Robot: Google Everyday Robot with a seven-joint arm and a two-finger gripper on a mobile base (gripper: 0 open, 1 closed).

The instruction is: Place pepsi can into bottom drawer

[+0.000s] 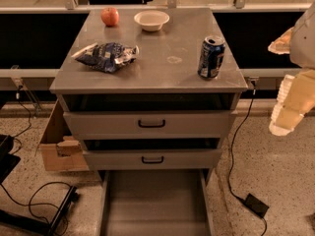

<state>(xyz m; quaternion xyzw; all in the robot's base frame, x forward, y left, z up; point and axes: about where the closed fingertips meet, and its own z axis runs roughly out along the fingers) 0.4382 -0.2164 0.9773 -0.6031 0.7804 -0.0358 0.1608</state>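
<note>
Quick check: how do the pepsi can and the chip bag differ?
The pepsi can stands upright at right front on the cabinet; the chip bag lies flat at left. The can is taller, the bag wider and crinkled. Both are blue. The claw hangs right of the cabinet.

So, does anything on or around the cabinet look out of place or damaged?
Only small things. The chip bag lies crumpled on the cabinet top, and a faint ring mark stains it left of the pepsi can. The bottom drawer stands pulled open. The pincer is at the right edge, apart from the can.
</note>
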